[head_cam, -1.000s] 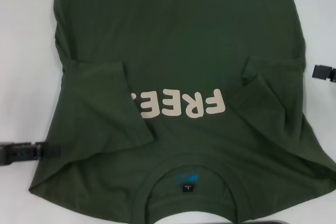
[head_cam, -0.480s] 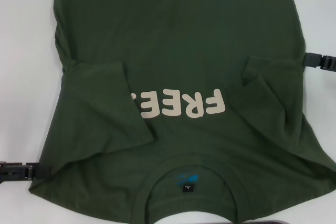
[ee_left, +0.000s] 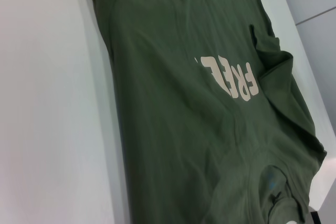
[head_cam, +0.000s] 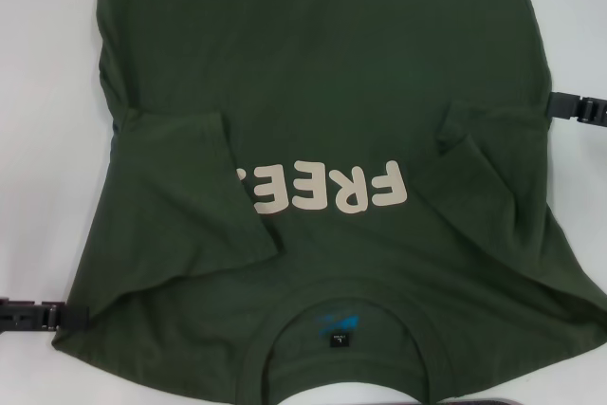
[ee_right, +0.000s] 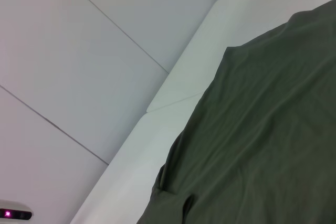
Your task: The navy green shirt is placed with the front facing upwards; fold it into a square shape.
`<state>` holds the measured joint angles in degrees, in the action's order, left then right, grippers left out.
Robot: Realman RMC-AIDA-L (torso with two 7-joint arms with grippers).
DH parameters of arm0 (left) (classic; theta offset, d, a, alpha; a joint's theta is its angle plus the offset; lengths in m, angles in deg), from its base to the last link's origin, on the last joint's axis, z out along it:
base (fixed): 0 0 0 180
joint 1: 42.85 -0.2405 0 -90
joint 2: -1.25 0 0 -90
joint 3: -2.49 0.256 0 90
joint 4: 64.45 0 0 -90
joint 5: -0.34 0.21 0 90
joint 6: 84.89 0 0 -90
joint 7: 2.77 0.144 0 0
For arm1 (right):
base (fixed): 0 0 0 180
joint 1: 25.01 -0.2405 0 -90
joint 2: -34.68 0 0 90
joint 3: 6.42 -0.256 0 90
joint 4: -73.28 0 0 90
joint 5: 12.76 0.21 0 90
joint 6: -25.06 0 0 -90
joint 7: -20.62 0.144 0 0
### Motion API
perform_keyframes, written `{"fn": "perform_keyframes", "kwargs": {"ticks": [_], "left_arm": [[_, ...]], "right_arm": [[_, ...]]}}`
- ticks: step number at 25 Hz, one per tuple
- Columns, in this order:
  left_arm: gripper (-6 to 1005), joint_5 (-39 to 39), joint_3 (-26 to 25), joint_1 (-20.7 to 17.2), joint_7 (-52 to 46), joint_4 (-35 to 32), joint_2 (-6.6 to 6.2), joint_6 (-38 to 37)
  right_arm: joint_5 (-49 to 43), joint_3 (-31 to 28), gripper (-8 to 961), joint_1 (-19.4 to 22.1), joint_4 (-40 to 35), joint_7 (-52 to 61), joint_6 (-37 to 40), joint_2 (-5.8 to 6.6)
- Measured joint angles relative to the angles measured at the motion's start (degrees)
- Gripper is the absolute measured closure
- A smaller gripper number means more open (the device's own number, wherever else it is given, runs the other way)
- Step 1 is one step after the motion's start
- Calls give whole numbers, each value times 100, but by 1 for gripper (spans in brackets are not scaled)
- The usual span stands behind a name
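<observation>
While shirt [head_cam: 322, 139] unmoved, left gripper [head_cam: 71, 315] slightly nearer, seemingly touching hem.

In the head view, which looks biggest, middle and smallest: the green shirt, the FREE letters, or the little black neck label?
1. Shirt, filling most of the view.
2. FREE letters, across the chest.
3. Neck label, a tiny square inside the collar.
</observation>
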<state>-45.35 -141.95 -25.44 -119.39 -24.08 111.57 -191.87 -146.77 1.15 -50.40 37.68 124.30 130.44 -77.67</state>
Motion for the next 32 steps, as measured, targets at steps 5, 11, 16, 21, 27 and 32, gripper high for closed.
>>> {"fn": "perform_keyframes", "kwargs": {"ticks": [5, 11, 16, 21, 27, 32], "left_arm": [[99, 1, 3, 28, -22, 3, -22, 3], [99, 49, 3, 32, -83, 6, -46, 66], [99, 224, -32, 48, -138, 6, -49, 169], [99, 260, -38, 52, -145, 5, -48, 186], [99, 352, -45, 53, -167, -1, -27, 212], [99, 438, -50, 53, -184, -4, 4, 223]], "right_arm": [[-1, -2, 253, -1, 0, 2, 7, 8], [-2, -2, 253, 3, 0, 25, 15, 19], [-3, -2, 253, 6, 0, 45, 22, 22], [-3, -2, 254, 18, 0, 46, 40, 21], [-2, -2, 254, 34, 0, 46, 50, 33], [-2, -2, 253, 32, 0, 46, 58, 39]]}}
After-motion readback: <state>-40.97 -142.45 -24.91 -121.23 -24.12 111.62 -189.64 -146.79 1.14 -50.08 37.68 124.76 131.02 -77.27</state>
